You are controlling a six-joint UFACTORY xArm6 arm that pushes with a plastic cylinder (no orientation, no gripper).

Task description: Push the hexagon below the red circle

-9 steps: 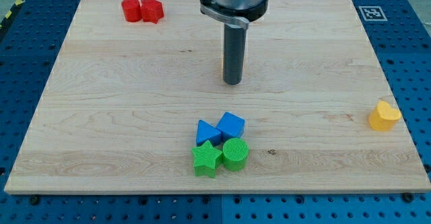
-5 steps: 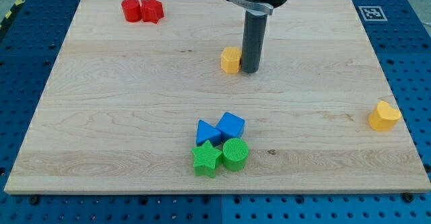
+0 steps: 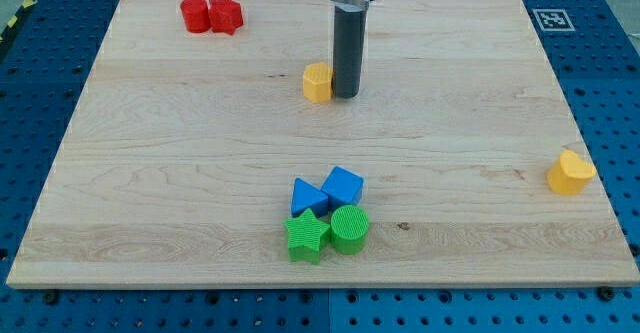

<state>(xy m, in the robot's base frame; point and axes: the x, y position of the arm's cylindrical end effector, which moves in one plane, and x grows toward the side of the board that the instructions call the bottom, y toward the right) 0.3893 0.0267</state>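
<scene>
Leftward since earlier went both hexagon (image 3: 317,82) and tool tip (image 3: 345,95), touching. Ridged yellow hexagon sits left of it on the pale wooden tabletop (image 3: 180,173); the tool is a plain rod, no jaws.

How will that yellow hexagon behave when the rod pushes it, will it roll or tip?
The yellow hexagon looks squat and flat-bottomed, so it should slide, not roll or tip. My tip sits against its right side in the view; an off-centre push may turn it. It is probably light on the smooth board.

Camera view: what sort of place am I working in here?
Probably a robotics lab bench: a wooden board on a blue perforated table, a printed marker tag in the corner, and small toy blocks like the yellow hexagon beside my tip.
</scene>
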